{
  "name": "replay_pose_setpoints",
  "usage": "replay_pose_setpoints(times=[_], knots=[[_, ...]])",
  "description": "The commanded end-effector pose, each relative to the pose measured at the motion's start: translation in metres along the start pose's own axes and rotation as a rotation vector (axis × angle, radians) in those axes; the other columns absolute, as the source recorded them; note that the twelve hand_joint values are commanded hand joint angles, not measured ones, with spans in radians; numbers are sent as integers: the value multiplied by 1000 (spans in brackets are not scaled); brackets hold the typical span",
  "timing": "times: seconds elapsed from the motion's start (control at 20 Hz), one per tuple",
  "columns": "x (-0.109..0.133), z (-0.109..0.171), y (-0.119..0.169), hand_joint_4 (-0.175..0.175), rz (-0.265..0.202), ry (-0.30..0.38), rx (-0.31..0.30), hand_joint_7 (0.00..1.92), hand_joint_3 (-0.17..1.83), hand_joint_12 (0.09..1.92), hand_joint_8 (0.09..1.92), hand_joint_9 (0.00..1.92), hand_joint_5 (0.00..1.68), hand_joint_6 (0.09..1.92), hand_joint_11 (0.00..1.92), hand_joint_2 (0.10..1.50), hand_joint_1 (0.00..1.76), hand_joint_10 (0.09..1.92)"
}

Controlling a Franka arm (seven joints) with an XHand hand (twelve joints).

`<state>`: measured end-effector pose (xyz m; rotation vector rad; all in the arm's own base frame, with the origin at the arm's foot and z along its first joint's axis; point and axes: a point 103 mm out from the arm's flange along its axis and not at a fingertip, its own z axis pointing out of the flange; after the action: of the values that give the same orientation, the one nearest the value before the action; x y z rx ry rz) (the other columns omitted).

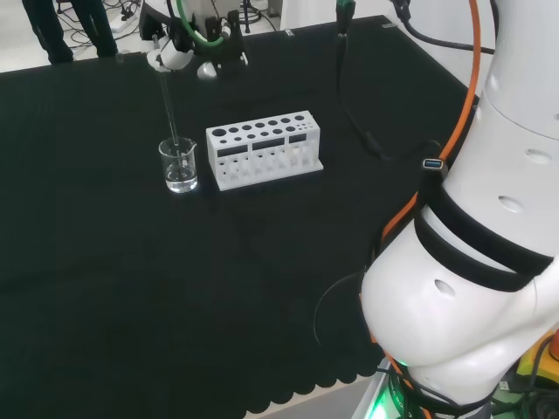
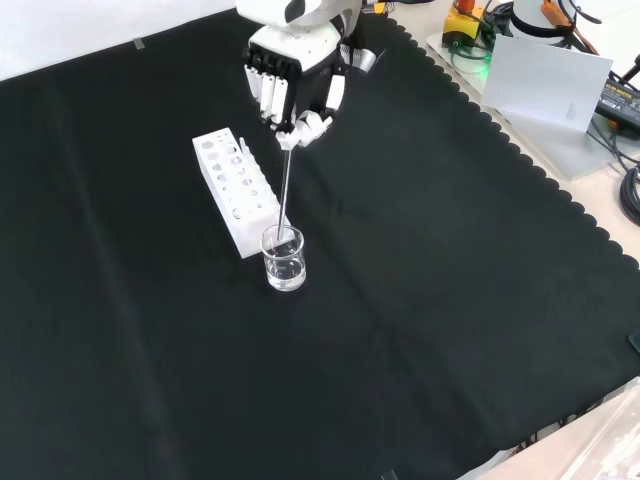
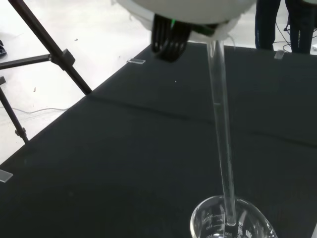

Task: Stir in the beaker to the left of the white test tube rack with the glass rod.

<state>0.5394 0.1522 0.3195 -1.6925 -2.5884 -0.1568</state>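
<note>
The hand [image 2: 290, 95] is pinching the top of the glass rod [image 2: 286, 185], whose lower end is reaching down inside the beaker [image 2: 284, 259], which is standing just beside the end of the white test tube rack [image 2: 235, 190]. So the rod is already in place, and the stirring itself appears to be what is in hand. The beaker seems to be holding a little clear liquid, though that is hard to tell.

Below the hand [image 2: 290, 85]: beaker [image 2: 284, 258] with glass rod [image 2: 286, 190] standing in it; white test tube rack [image 2: 236, 188] just beside. Black cloth [image 2: 450, 300] elsewhere around lies unobstructed.
</note>
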Motion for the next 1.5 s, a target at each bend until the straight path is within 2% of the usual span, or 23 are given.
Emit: replay_pose_setpoints(times=[0.05, 0.4, 0.85, 1.25, 1.5], knots=[[-4, 27, 7, -175, -8, 10, -3, 1226, 719, 697, 1061, 1695, 1202, 551, 1669, 663, 1315, 656], [-6, 45, 7, -175, -22, -12, 0, 1226, 717, 699, 1061, 1696, 1203, 549, 1669, 663, 1315, 655], [-18, 56, 8, -175, -12, -9, -9, 1225, 713, 705, 1061, 1696, 1203, 545, 1671, 666, 1315, 654], [-32, 53, -6, -175, 10, 13, -6, 1223, 711, 718, 1066, 1700, 1206, 537, 1681, 667, 1315, 658], [-22, 45, -20, -175, 7, 26, 17, 1222, 712, 726, 1070, 1700, 1210, 530, 1681, 666, 1315, 662]])
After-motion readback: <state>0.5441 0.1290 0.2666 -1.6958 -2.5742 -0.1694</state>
